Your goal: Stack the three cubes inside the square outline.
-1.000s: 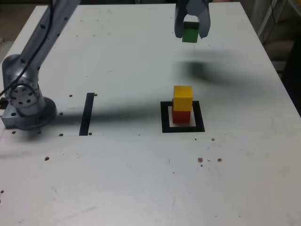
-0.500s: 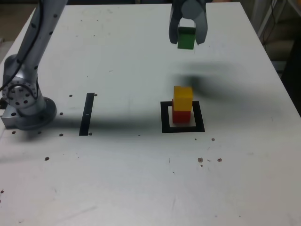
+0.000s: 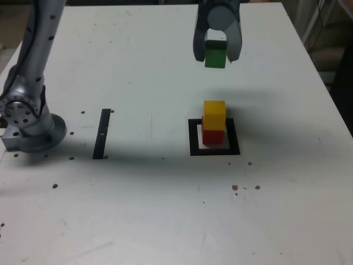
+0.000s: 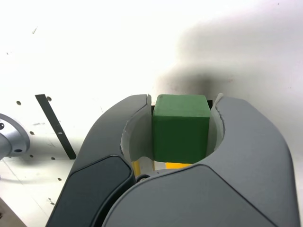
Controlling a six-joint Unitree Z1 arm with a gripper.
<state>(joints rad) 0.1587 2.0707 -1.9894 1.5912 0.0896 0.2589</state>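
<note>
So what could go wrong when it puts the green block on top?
The gripper holds the green cube in the air, so a loose grip could drop it. The yellow cube already sits a little off-centre on the red cube inside the square outline. A crooked or hard landing might topple the tower.

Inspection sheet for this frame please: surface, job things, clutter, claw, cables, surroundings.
Surface: white table, scuffed with dark specks.
Job's things: yellow cube on red cube inside square outline; green cube held in the air.
Clutter: thin black strip toward the exterior view's left.
Grippers: claw shut on green cube, above the stack.
Cables: black one along the arm at the exterior view's left.
Surroundings: arm base at the exterior view's left; the rest too dim to tell.
</note>
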